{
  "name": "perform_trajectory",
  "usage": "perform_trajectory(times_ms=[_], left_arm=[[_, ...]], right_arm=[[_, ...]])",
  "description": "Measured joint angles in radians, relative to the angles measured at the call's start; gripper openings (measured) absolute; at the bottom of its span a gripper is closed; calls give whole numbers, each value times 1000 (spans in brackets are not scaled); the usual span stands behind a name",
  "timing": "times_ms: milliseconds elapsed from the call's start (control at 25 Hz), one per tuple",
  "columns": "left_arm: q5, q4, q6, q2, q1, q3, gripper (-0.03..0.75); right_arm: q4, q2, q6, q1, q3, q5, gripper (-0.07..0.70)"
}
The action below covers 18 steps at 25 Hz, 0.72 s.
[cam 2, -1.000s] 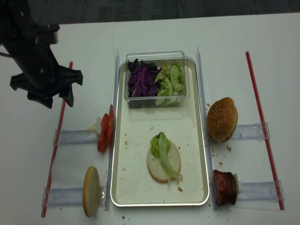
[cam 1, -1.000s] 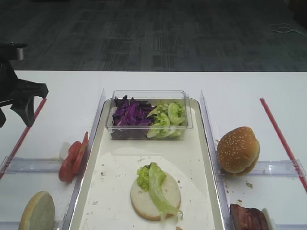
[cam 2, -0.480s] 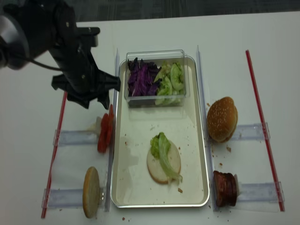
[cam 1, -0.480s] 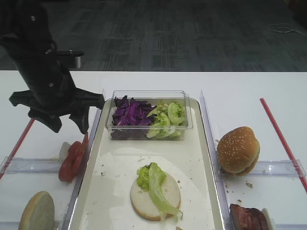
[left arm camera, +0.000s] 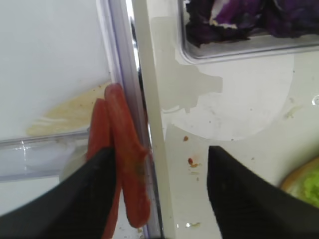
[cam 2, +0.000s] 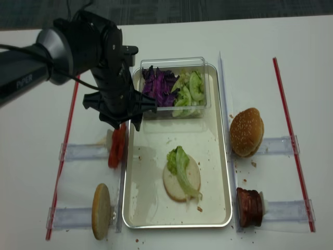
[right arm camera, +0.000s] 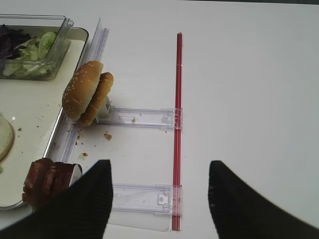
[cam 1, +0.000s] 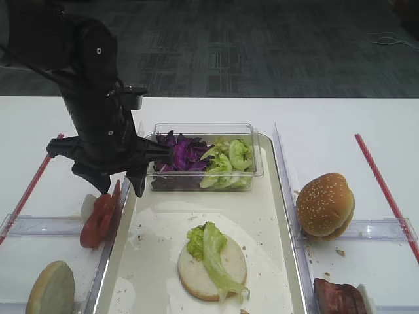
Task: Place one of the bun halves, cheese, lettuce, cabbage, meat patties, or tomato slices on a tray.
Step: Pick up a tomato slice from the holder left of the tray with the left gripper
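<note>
My left gripper (cam 1: pixel 121 186) (cam 2: pixel 125 125) (left arm camera: pixel 162 149) hangs open over the tray's left rim. Its left finger (left arm camera: pixel 94 194) overlaps the upright tomato slices (left arm camera: pixel 127 164) (cam 1: pixel 98 219) (cam 2: pixel 117 148); the right finger is over the tray (cam 1: pixel 196 203) (cam 2: pixel 156 135) (left arm camera: pixel 224 114). On the tray lies a bun half (cam 1: pixel 226 271) (cam 2: pixel 191 179) topped with lettuce (cam 1: pixel 213 252) (cam 2: pixel 179 161). A clear box holds cabbage (cam 1: pixel 178 154) (cam 2: pixel 158 86) (left arm camera: pixel 234 20). My right gripper (right arm camera: pixel 159 164) is open over bare table, right of the meat patties (right arm camera: pixel 47 181) (cam 2: pixel 250 207). Cheese is out of view.
A sesame bun (cam 1: pixel 325 204) (right arm camera: pixel 82 92) (cam 2: pixel 246 132) leans on a clear holder right of the tray. Another bun half (cam 1: pixel 52 291) (cam 2: pixel 101 211) stands at the front left. Red strips (cam 2: pixel 291 135) (right arm camera: pixel 177 124) run along both sides of the table.
The left arm has swung in from the far left and now stands over the tomato slices and the tray's left rim. Nothing else has moved.
</note>
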Motion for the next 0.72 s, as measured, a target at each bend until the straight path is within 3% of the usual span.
perform_trajectory(times_ms=[720], left_arm=[[10,29,-12,80,-11,0,356]], right_arm=[[0,0,-2,0,0,0,433]])
